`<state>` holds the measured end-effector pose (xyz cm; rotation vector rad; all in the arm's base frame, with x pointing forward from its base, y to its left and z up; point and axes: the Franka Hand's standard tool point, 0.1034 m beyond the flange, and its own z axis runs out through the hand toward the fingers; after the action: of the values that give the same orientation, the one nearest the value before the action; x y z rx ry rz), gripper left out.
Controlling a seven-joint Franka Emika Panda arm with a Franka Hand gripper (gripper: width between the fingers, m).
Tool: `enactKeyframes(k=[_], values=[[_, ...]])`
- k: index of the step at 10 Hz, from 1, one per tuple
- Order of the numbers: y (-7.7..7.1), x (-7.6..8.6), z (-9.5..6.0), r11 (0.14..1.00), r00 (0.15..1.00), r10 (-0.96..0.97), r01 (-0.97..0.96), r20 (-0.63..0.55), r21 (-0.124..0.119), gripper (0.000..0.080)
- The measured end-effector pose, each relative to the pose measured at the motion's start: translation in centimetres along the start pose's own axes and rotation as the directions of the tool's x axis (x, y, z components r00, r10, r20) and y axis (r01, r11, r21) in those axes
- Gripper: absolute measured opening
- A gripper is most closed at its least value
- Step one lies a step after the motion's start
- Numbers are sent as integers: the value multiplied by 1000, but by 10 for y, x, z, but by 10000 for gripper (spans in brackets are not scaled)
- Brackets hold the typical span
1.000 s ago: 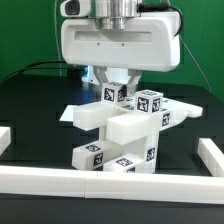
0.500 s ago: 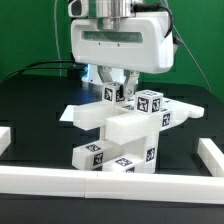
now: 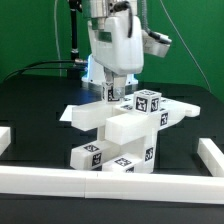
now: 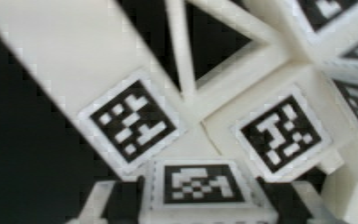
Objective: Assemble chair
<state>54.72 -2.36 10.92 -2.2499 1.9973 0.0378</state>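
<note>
You have the white two-finger gripper [image 3: 117, 88] straight above the partly built white chair of blocky tagged pieces [image 3: 118, 132], which stands mid-table on the black tabletop [image 3: 35, 112]. Its fingertips reach the tagged upper piece at about 11 o'clock of the chair's centre. The pincer clamps that piece. A white rail frame [image 3: 110, 180] borders the table at 6 o'clock

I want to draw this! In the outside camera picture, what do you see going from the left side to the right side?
Short white rail at the left edge → pile of white chair parts with the gripper above it → white rail at the right edge.
</note>
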Motion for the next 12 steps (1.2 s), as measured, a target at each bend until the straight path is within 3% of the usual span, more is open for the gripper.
enactKeyframes(k=[2,6,9,11,12], values=[[-1,-1,1,988,988,152,-152,13,14,284],[-2,-4,1,928,928,372,-372,24,10,284],[-3,-2,1,835,835,549,-550,40,15,284],[-4,-5,2,836,836,548,-549,39,19,284],[-4,-5,2,850,849,526,-527,39,20,398]])
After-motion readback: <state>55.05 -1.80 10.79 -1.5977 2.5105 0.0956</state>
